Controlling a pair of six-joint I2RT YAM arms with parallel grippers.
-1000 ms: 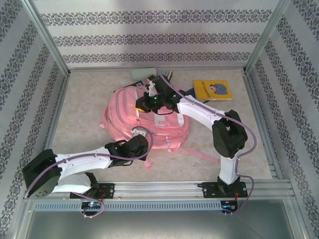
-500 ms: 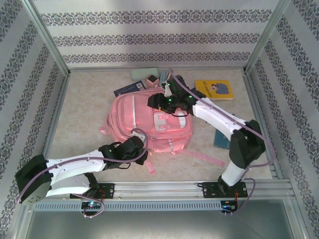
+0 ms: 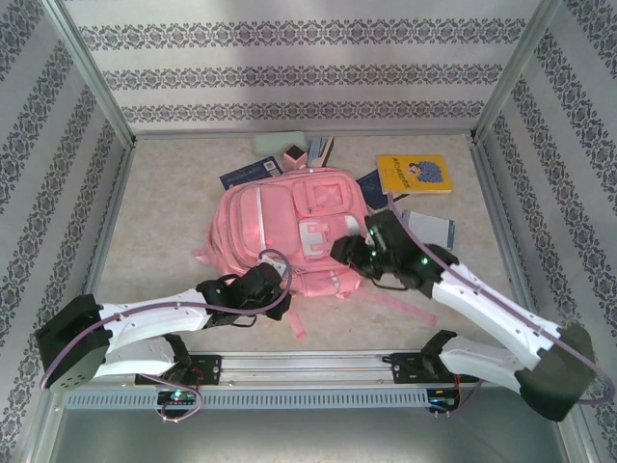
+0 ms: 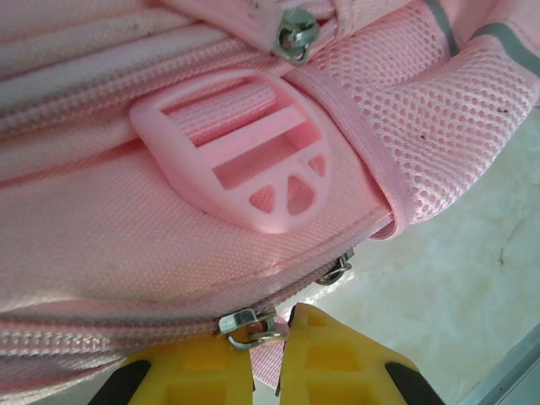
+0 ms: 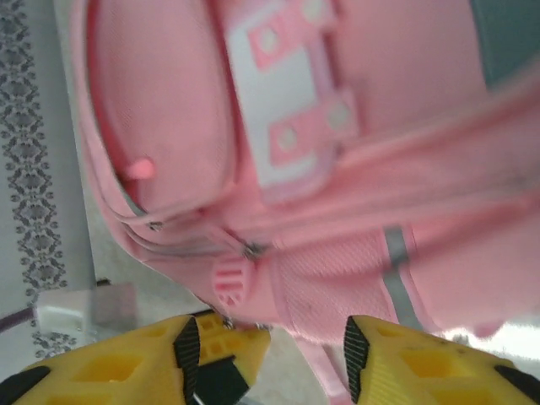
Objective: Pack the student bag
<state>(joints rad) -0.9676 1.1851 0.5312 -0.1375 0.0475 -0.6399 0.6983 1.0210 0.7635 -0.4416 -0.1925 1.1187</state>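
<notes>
The student bag (image 3: 280, 217), a big pink backpack, lies flat in the middle of the table with its front pockets up. My left gripper (image 3: 270, 282) sits at the bag's near edge. In the left wrist view its yellow fingers (image 4: 337, 363) are shut on the pink zipper pull (image 4: 268, 359) hanging from a metal slider (image 4: 243, 323), just below a pink plastic buckle (image 4: 245, 160). My right gripper (image 3: 345, 249) hovers at the bag's near right corner. In its own view the right gripper (image 5: 274, 359) is open and holds nothing, with the bag (image 5: 337, 211) beyond it.
Behind the bag lie a yellow book (image 3: 413, 174), a dark blue book (image 3: 249, 174), a pale green object (image 3: 275, 145) and small boxes (image 3: 316, 149). A notebook (image 3: 430, 230) lies right of the bag. A pink strap (image 3: 400, 307) trails toward the near right.
The right arm has pulled back from the bag's far top to its near right corner, and its gripper has opened. The bag now lies flatter. The left gripper stays shut on the pull.
</notes>
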